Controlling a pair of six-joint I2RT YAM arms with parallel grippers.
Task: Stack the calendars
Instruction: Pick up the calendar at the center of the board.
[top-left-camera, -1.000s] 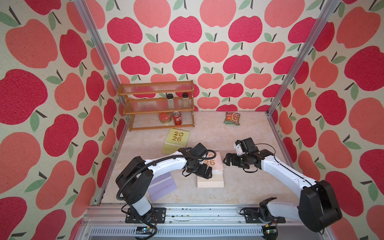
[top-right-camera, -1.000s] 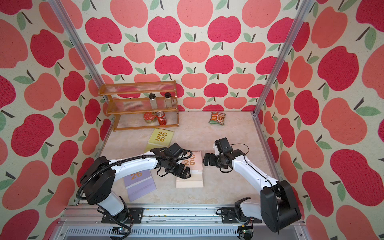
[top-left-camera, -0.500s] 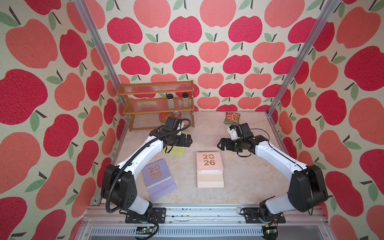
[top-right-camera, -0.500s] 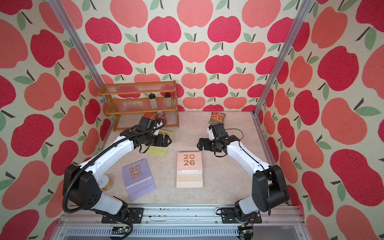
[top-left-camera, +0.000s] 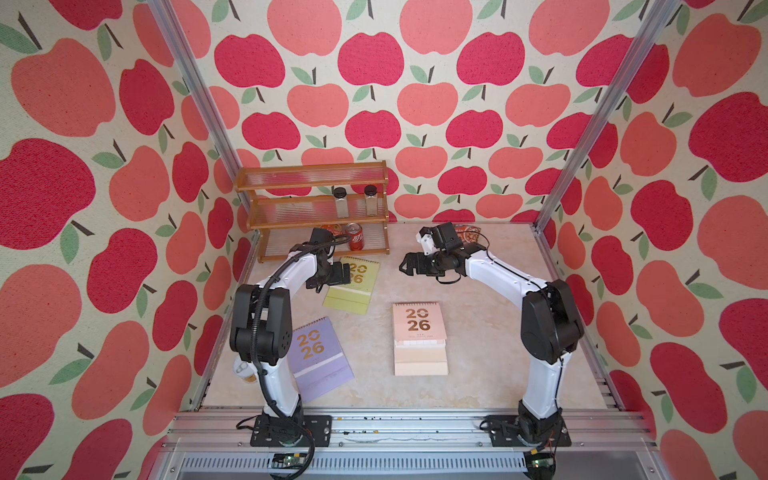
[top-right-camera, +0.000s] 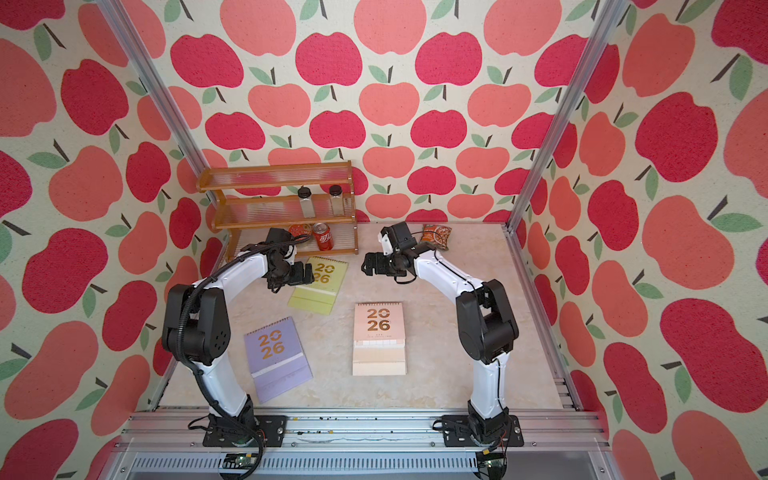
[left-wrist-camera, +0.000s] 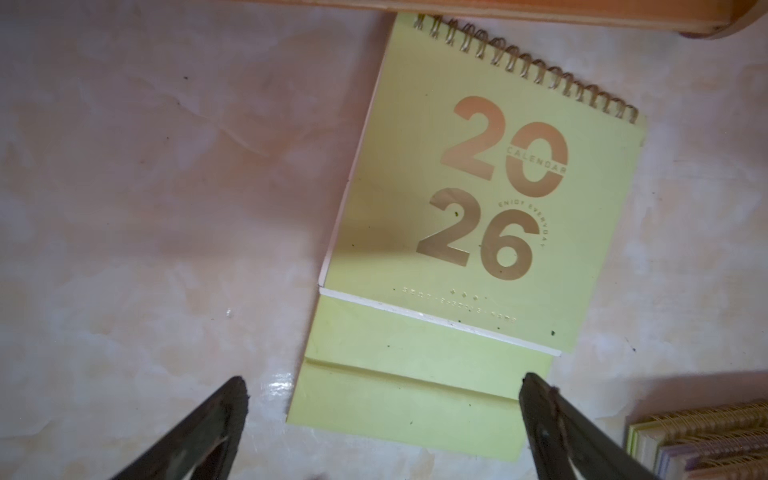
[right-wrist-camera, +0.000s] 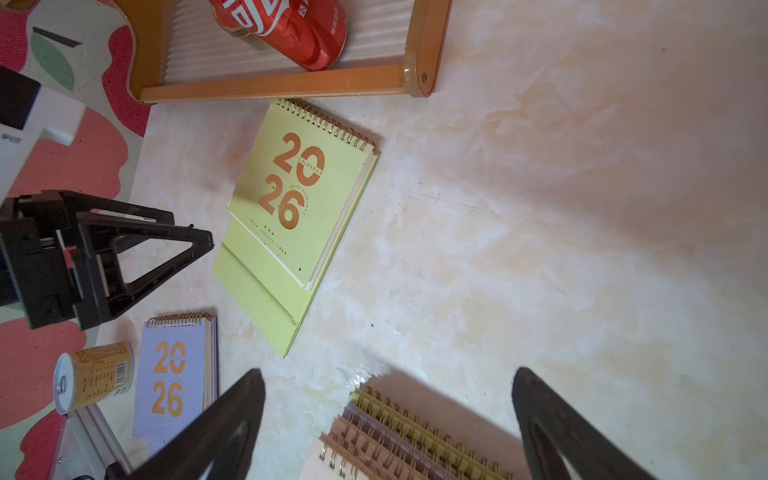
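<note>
Three calendars show in both top views. A yellow-green one (top-left-camera: 353, 286) (top-right-camera: 320, 284) lies at the back left by the rack. A lilac one (top-left-camera: 318, 357) lies near the left arm's base. A peach one (top-left-camera: 419, 328) (top-right-camera: 379, 328) tops a stack in the middle, whose peach, lilac and yellow spirals (right-wrist-camera: 395, 428) show in the right wrist view. My left gripper (top-left-camera: 343, 272) (left-wrist-camera: 384, 380) hangs open over the yellow-green calendar (left-wrist-camera: 457, 208), its fingertips either side of the base flap. My right gripper (top-left-camera: 405, 266) (right-wrist-camera: 388, 374) hovers open and empty behind the stack.
A wooden rack (top-left-camera: 316, 183) at the back left holds two jars (top-left-camera: 340, 201) and a red can (top-left-camera: 356, 243). A snack packet (top-right-camera: 436, 235) lies at the back behind the right wrist. A yellow can (right-wrist-camera: 95, 374) lies by the left wall.
Both grippers have left the stack in the middle. The left arm swung back to the yellow-green calendar, uncovering the lilac one. The right arm drew back towards the rear.
</note>
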